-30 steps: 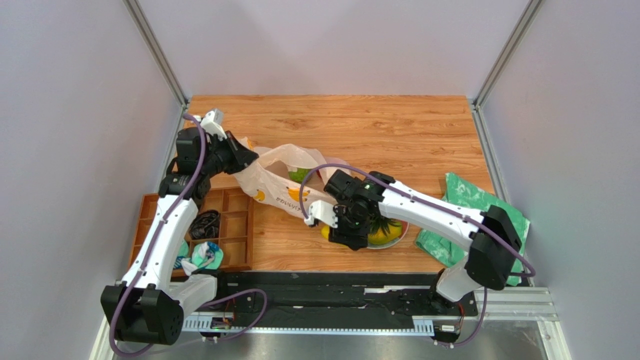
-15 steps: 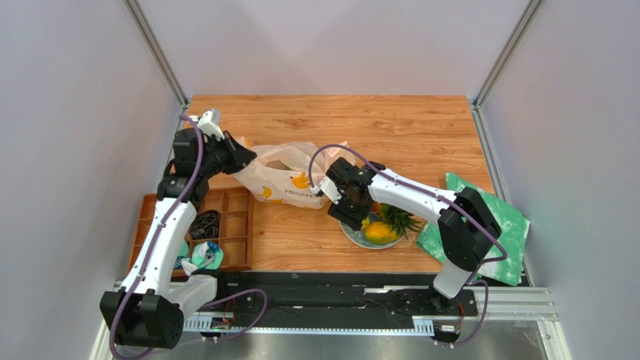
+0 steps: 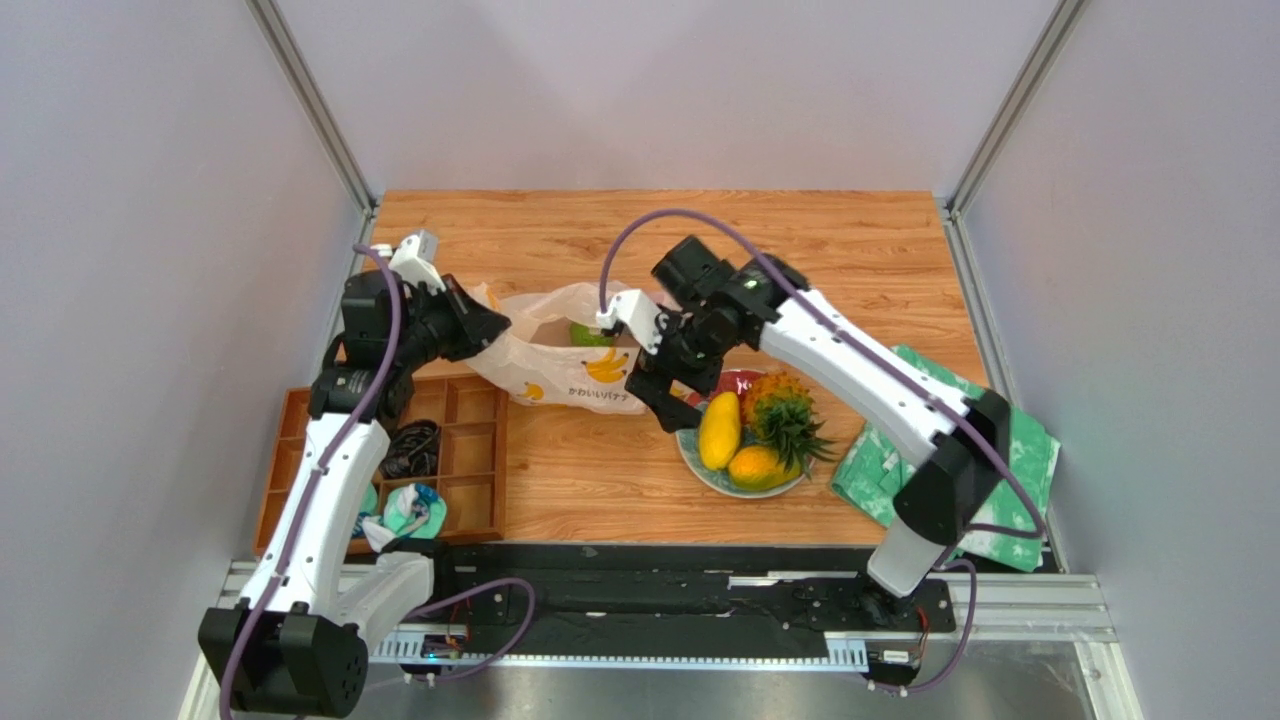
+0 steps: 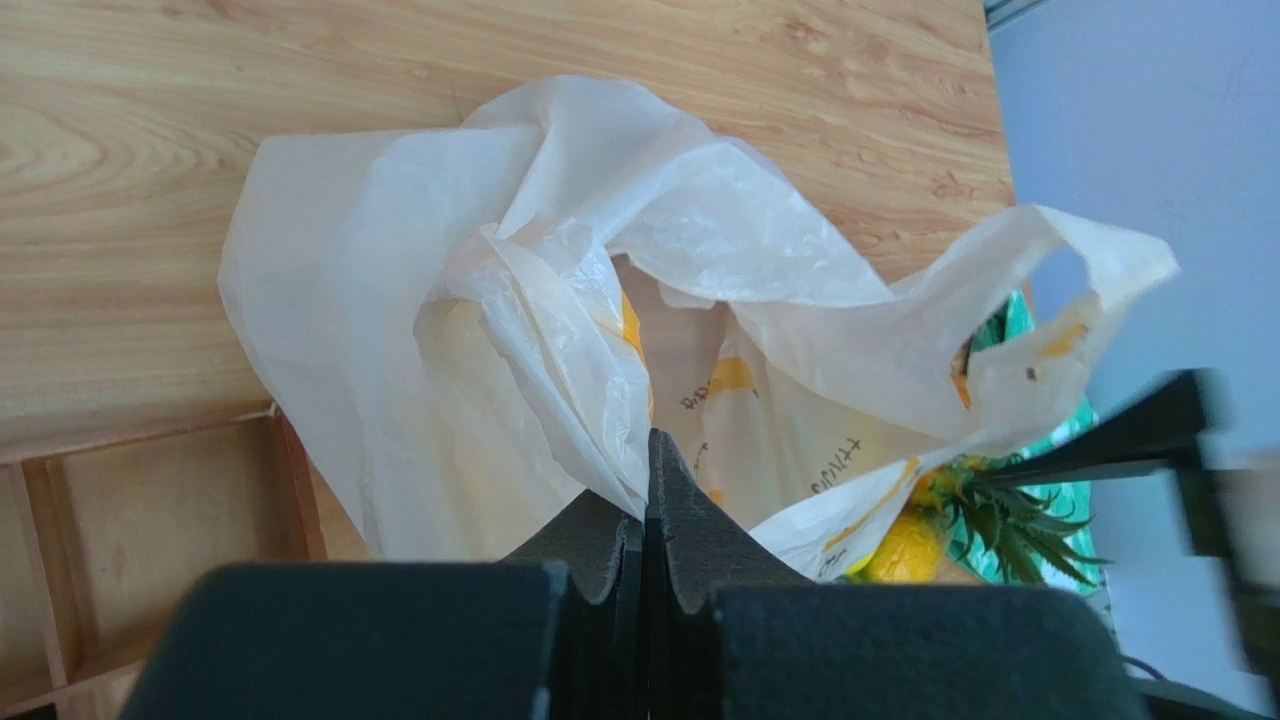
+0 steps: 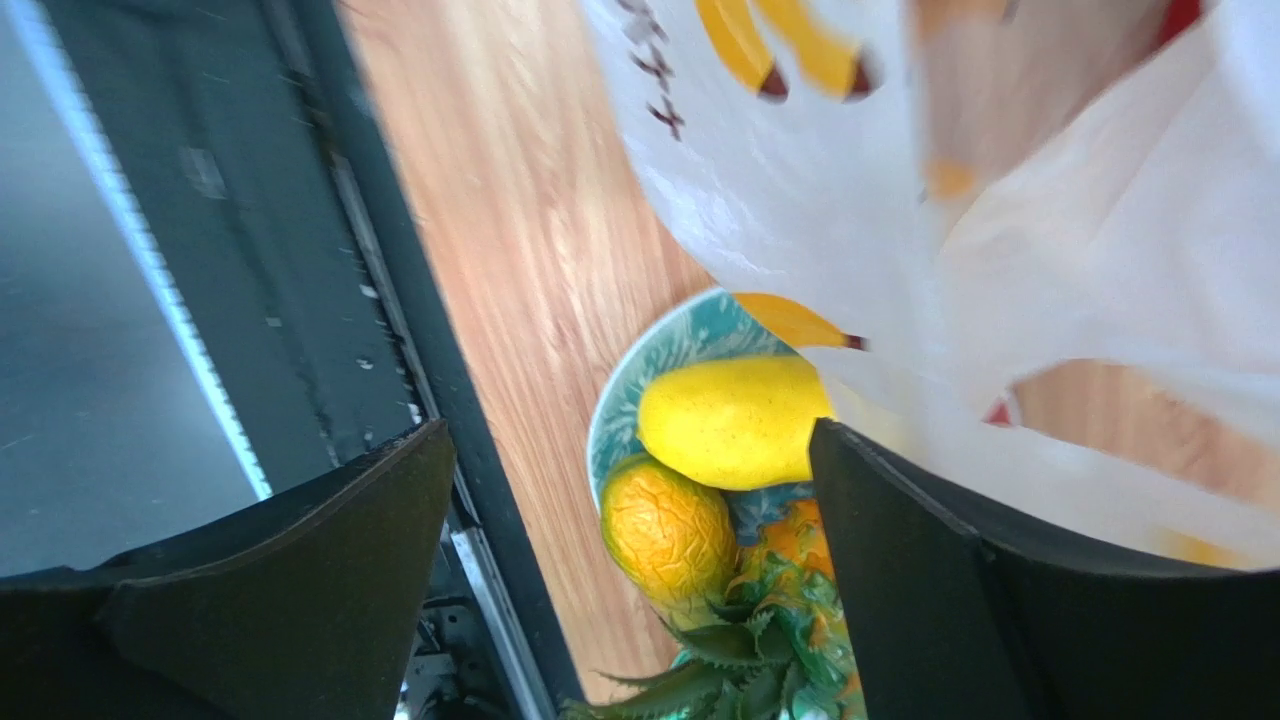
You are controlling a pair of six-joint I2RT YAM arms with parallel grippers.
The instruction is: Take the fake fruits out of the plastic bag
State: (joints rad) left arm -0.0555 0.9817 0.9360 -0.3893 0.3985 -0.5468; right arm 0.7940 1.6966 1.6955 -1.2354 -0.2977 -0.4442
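Note:
The plastic bag (image 3: 579, 368) lies on the wooden table, left of centre, its mouth open upward. My left gripper (image 3: 484, 323) is shut on the bag's left edge; the left wrist view shows its jaws (image 4: 649, 450) pinching a fold of the bag (image 4: 451, 300). A green fruit (image 3: 589, 333) shows inside the bag. My right gripper (image 3: 661, 393) is open and empty, between the bag and a plate (image 3: 736, 489). On the plate lie a yellow mango (image 3: 720, 429), an orange mango (image 3: 756, 467) and a pineapple (image 3: 781, 413). The right wrist view shows these fruits (image 5: 732, 423) between its spread fingers.
A wooden compartment tray (image 3: 466, 405) with small items stands at the left front. A green-and-white cloth (image 3: 962, 435) lies at the right edge. A black rail (image 3: 676, 578) runs along the near edge. Grey walls close in the left, right and back.
My right gripper has lifted off the plate and moved back and left toward the bag, leaving the yellow mango on the plate. The bag's left edge has stayed in place with my left gripper.

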